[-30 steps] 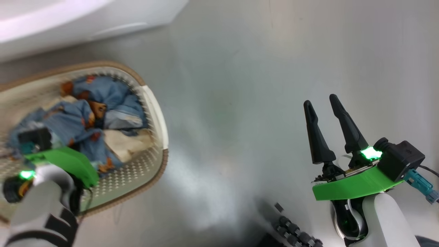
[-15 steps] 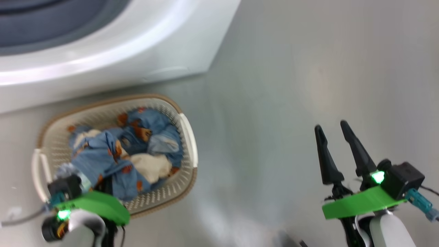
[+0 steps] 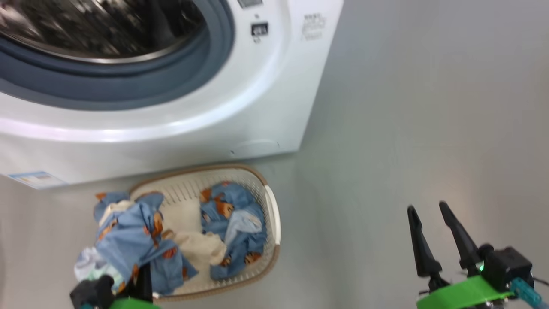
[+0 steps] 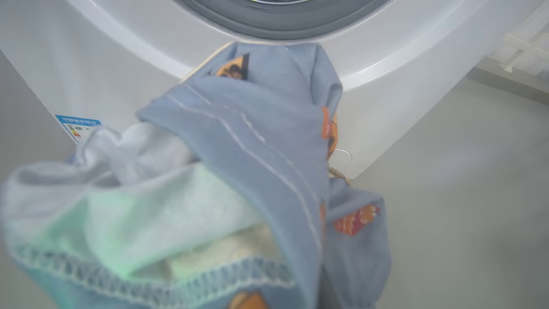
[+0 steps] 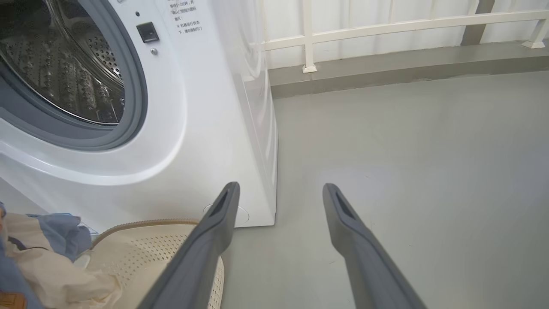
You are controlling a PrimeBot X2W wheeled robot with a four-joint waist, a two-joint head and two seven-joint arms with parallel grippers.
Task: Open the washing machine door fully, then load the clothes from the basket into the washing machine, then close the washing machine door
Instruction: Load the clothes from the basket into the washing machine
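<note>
Head cam: the big white boxy front-loader washing machine [image 3: 266, 107] takes up 10 to 12 o'clock, with a grey-blue rubber gasket [image 3: 128, 90] round the open mouth. The small cream perforated plastic basket [image 3: 184, 189] with the brown rim sits on the grey floor [image 3: 407, 128] right at the machine's foot, 6 o'clock.
Left wrist cam: way closer. Fabric hangs right in front of the lens, stitched hems and all, and the machine's blue label sticker [image 4: 77, 126] peeks out at 9 o'clock.
Right wrist cam: this one gets the holes of the steel drum [image 5: 64, 73] at 10 o'clock, a white railing [image 5: 386, 25] from 12 to 2, and a basket corner at 7.
Left claw [image 3: 145, 279]: 7 o'clock in the head cam, one dark finger showing, pinched tight on the light blue, orange-bear-print clothes [image 3: 124, 240].
Clothes vs left claw: the bunch stands at 12 o'clock from the claw, over the basket's 9 o'clock end. A cream-white cloth piece [image 3: 201, 249] trails off toward 3 o'clock into the basket, where more blue fabric lies.
Right claw [image 3: 426, 207]: 4 o'clock, fingers spread apart over the floor. The basket is at 9 o'clock from it, well apart.
</note>
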